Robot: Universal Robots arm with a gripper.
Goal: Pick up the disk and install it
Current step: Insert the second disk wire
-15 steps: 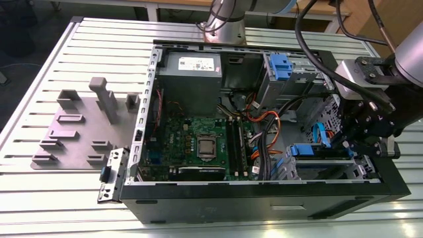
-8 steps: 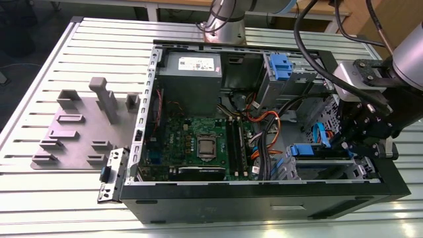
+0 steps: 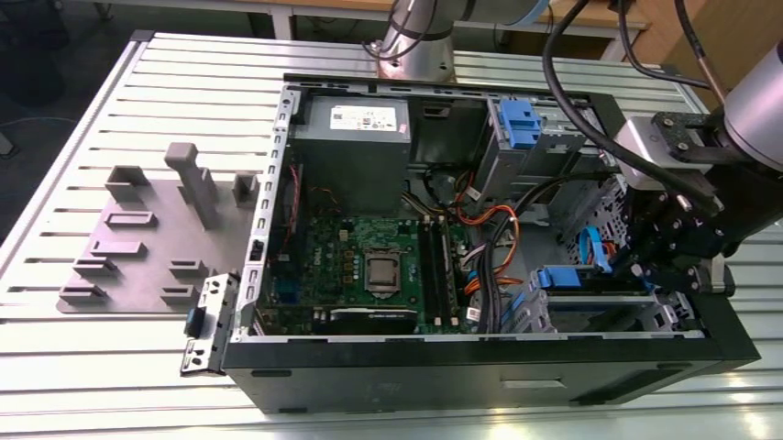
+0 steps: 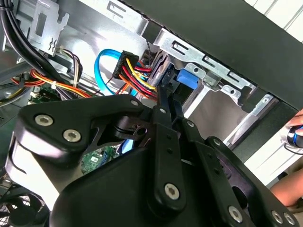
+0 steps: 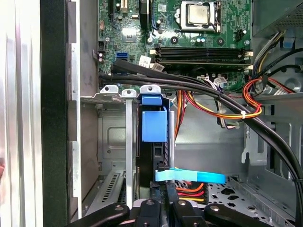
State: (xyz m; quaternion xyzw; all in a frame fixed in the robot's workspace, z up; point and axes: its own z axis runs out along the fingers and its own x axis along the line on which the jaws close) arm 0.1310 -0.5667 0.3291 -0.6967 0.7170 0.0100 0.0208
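Note:
The disk [image 3: 566, 277] sits edge-on in the drive bay at the exterior view's right of the open computer case [image 3: 490, 371]. Its blue end piece [image 5: 155, 125] shows between the bay's metal rails in the first wrist view and as a blue patch [image 4: 187, 78] in the second wrist view. My gripper [image 3: 636, 270] hangs inside the case just beside the bay. Its fingers [image 4: 163, 109] lie close together, shut, with nothing visible between them. The tips [image 5: 169, 172] reach the dark rear edge of the disk.
A blue data cable [image 5: 189, 176] and red-yellow power wires [image 4: 137, 71] cross right by the fingertips. The motherboard [image 3: 367, 266], grey power supply [image 3: 352, 137] and upper blue clip cage [image 3: 519, 124] fill the case. A grey fixture plate [image 3: 135, 238] lies outside. A hand [image 4: 294, 135] is near the case.

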